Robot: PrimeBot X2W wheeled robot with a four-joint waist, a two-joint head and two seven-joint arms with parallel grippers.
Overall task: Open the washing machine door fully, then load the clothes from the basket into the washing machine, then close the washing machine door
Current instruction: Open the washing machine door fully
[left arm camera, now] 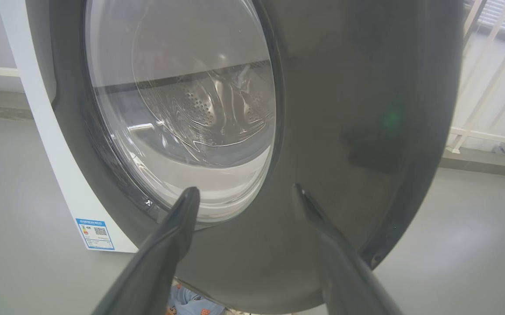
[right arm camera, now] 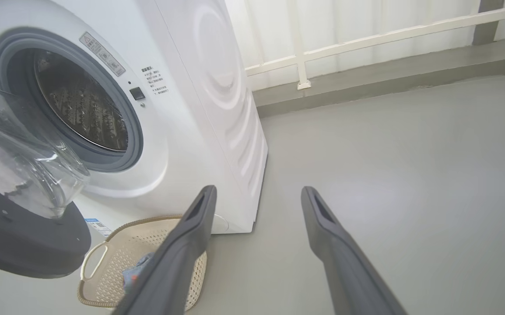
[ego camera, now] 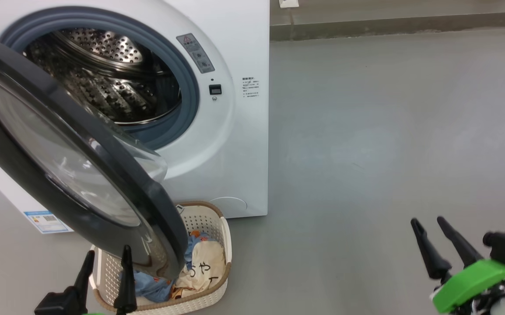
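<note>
The washing machine [ego camera: 239,144] stands at the upper left with its steel drum [ego camera: 103,78] exposed. Its black-rimmed door [ego camera: 73,170] hangs partly open, swung out over the basket [ego camera: 211,288] on the floor. The clothes [ego camera: 200,267], blue and cream, lie in the basket, partly hidden by the door. My left gripper [ego camera: 108,258] is open at the lower left, fingers just in front of the door's lower rim [left arm camera: 344,131], empty. My right gripper [ego camera: 429,223] is open and empty over bare floor, well to the right; its wrist view shows the basket [right arm camera: 117,258] and door [right arm camera: 20,236].
Grey floor [ego camera: 388,131] stretches to the right of the machine. A low kerb [ego camera: 401,26] runs along the back, with a white railing [right arm camera: 366,39] above it.
</note>
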